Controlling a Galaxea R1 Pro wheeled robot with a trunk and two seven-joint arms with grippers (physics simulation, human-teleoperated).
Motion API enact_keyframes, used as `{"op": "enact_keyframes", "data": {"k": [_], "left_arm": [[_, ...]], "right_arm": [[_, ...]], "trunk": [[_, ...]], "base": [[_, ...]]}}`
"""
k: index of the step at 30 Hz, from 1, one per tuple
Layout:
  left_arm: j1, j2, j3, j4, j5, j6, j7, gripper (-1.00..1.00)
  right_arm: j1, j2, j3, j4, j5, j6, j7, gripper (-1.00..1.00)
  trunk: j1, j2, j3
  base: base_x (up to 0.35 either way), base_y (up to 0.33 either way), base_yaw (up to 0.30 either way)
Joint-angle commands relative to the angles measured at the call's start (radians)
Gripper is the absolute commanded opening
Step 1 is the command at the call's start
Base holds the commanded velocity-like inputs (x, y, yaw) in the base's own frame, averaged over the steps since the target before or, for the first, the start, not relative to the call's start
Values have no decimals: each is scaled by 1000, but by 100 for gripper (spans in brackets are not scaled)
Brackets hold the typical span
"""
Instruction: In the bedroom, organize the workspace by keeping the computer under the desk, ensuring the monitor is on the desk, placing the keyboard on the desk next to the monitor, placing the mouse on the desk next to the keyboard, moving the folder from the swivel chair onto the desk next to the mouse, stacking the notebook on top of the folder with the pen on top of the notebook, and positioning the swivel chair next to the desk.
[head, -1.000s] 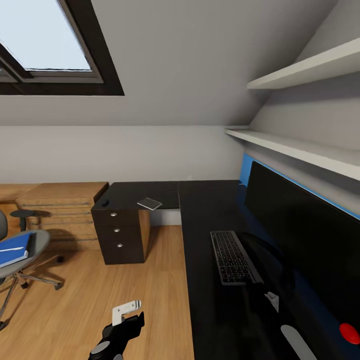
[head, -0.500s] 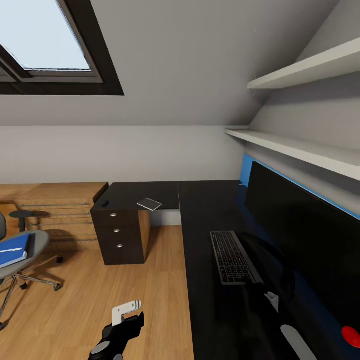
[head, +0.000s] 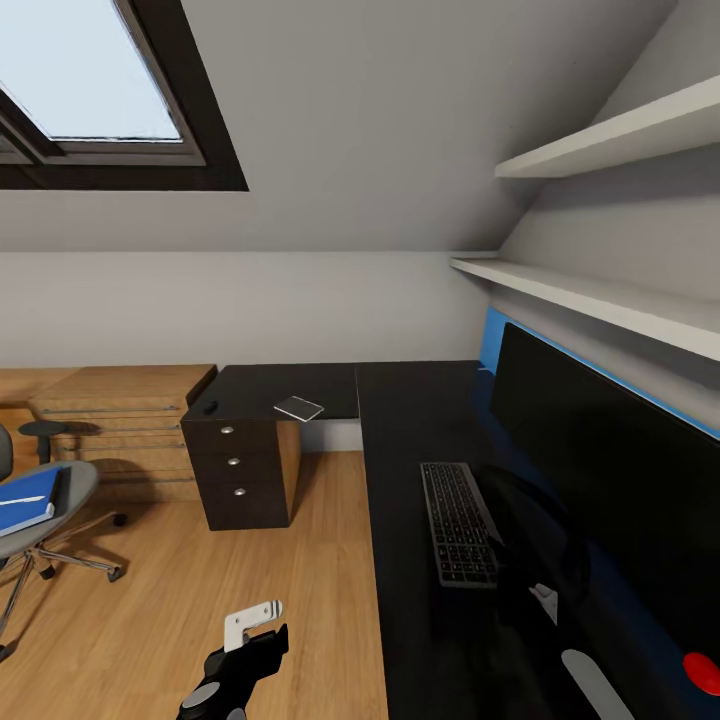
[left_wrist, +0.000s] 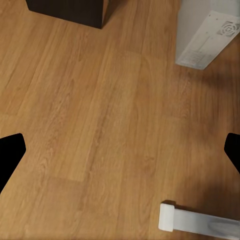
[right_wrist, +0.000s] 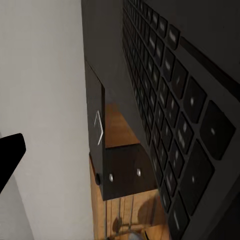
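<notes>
The keyboard (head: 461, 524) lies on the desk (head: 410, 420) before the monitor (head: 610, 470). Left pincer (left_wrist: 120, 150) hangs open (above the floor); the right pincer's state I cannot tell.

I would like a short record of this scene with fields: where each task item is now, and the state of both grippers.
keyboard: flat on the desk, in front of the monitor
folder: on the swivel chair seat, away from the desk
computer: on the wood floor
small grey flat item: on the far desk wing
left gripper: open, above bare floor
right gripper: near the keyboard, state unclear
</notes>
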Motion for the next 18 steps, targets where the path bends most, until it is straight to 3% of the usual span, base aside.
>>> {"op": "enact_keyframes", "data": {"k": [1, 18], "left_arm": [[-1, 0, -2, -1, 10, 2, 9, 100], [-1, 0, -1, -2, 9, 2, 10, 100]], "right_arm": [[-1, -1, 2, 0, -10, 2, 2, 100], [-1, 0, 3, 2, -8, 1, -32, 100]], "trunk": [[0, -1, -1], [0, -1, -1]], "base": [[0, 0, 0], [0, 0, 0]]}}
